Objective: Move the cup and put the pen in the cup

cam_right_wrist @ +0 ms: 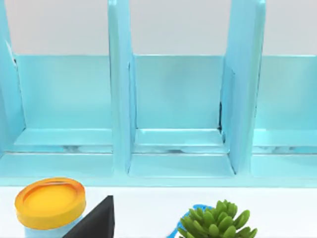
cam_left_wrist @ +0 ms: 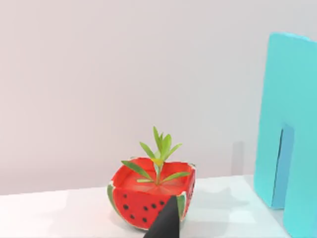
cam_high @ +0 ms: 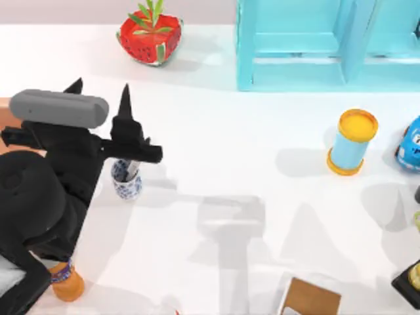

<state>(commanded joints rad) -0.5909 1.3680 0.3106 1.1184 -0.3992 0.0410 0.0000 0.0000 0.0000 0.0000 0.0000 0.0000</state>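
The left arm is reaching over the left part of the white table (cam_high: pixel 249 164), and its gripper (cam_high: pixel 102 92) is hanging a little beyond the cup. Its two pointed black fingers (cam_high: pixel 125 102) are standing well apart and are holding nothing. In the left wrist view one dark fingertip (cam_left_wrist: pixel 166 223) is showing in front of the watermelon planter (cam_left_wrist: pixel 148 196).

The cup (cam_high: pixel 126 182) is standing upright on the left part of the table, partly under the black body of the left arm. The pen (cam_high: pixel 132 168) is sitting inside the cup, leaning a little, with its upper part hidden by the arm.

Near the left front edge an orange object with a purple band (cam_high: pixel 65 281) is lying beside the arm. The watermelon planter (cam_high: pixel 150 34) is standing far back on the left side.

To the right, a turquoise shelf (cam_high: pixel 315 46) is standing at the far edge. The light-blue cylinder with yellow ends (cam_high: pixel 353 142) is standing on the right side, and a blue toy car (cam_high: pixel 411 144) is just beside it at the right edge. A brown box (cam_high: pixel 311 298) is lying at the near edge.

In the right wrist view a dark fingertip (cam_right_wrist: pixel 96 223) is showing before the shelf (cam_right_wrist: pixel 173 109), beside the cylinder (cam_right_wrist: pixel 49 206) and a green succulent (cam_right_wrist: pixel 218 225); I cannot tell how the right gripper's fingers are standing.
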